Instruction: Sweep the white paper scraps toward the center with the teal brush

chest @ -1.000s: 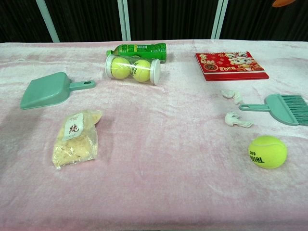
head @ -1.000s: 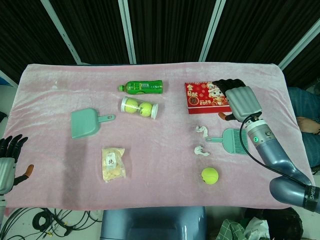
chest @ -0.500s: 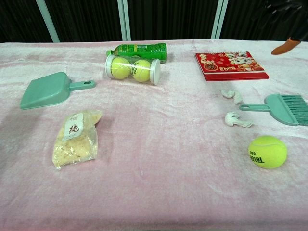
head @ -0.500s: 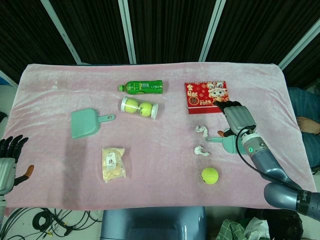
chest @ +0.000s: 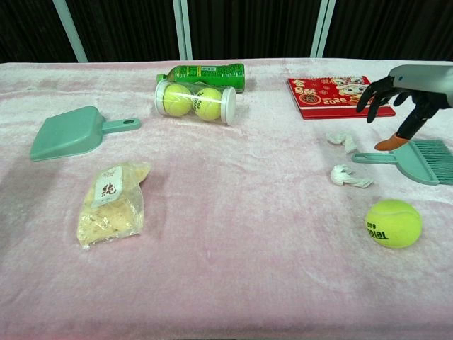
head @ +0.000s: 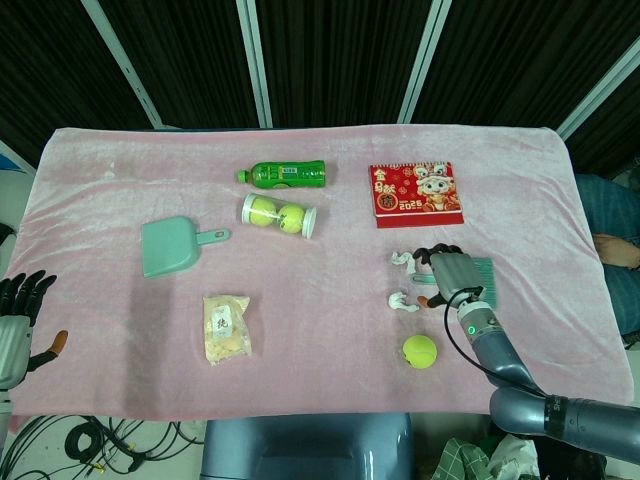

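Over at the 3 o'clock side of the pink cloth (head: pixel 330 340), your right hand (head: pixel 458 275) hangs above the teal brush (chest: pixel 417 160), fingers spread and curled downward with nothing in them. In the chest view the thumb tip looks like it's right at the brush handle, but I can't tell if it's actually touching. The brush lies flat, handle pointing toward the table centre, bristles toward the right edge.

The two white paper scraps (head: pixel 404 260) sit just beside the handle end, one at roughly 11 o'clock from it and the other (chest: pixel 348 176) at about 7 o'clock, apart from each other. A loose tennis ball (head: pixel 419 350) sits at 6 o'clock from the brush, close to the near edge. The red booklet (head: pixel 416 192) is at 12 o'clock from the brush, near but apart.

Between the scraps and the centre the cloth is bare. Farther left you've got the tube of tennis balls (head: pixel 279 214) with the green bottle (head: pixel 283 174) just behind it, the teal dustpan (head: pixel 175 246) at 9 o'clock, and a snack bag (head: pixel 226 327) at about 7 o'clock.

Your left hand (head: pixel 17 318) is off the table's near-left corner, fingers apart, holding nothing.
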Tool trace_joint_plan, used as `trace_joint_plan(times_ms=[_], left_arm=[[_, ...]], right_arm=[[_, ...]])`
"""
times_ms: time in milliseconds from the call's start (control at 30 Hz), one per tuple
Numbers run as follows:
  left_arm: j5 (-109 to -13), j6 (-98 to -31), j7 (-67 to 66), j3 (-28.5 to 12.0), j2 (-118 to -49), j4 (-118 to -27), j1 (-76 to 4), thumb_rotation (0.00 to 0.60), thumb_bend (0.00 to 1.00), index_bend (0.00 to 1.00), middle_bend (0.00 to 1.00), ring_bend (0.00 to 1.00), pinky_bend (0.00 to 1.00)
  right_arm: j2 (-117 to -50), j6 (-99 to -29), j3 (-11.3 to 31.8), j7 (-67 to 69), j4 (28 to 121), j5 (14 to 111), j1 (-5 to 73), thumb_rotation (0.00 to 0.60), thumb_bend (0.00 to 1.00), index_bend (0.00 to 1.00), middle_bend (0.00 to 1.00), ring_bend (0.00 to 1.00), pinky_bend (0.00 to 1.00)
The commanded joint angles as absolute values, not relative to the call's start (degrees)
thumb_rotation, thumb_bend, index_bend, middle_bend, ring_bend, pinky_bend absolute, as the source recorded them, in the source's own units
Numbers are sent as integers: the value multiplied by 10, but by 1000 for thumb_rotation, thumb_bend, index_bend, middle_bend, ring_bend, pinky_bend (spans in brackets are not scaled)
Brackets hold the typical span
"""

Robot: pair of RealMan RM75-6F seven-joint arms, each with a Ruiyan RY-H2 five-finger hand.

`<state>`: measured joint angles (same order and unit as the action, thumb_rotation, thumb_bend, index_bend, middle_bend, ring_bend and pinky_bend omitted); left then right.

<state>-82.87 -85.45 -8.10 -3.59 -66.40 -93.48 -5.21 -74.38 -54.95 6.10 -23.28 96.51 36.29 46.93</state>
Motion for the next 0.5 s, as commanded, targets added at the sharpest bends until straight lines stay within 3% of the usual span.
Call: trace_joint_plan(times_ms=[33, 500], left_arm=[[-828, -853, -81, -36, -664, -935, -53, 600, 309, 110, 85, 6, 51], [-826, -851, -79, -36, -662, -937, -53, 600, 309, 110, 85, 6, 51]], right_arm=[[-799, -581, 57, -247, 916, 346, 463, 600, 125, 293, 323, 160, 150], [-873, -577, 81, -269, 815, 295, 465, 600, 227, 356, 368, 166, 150]])
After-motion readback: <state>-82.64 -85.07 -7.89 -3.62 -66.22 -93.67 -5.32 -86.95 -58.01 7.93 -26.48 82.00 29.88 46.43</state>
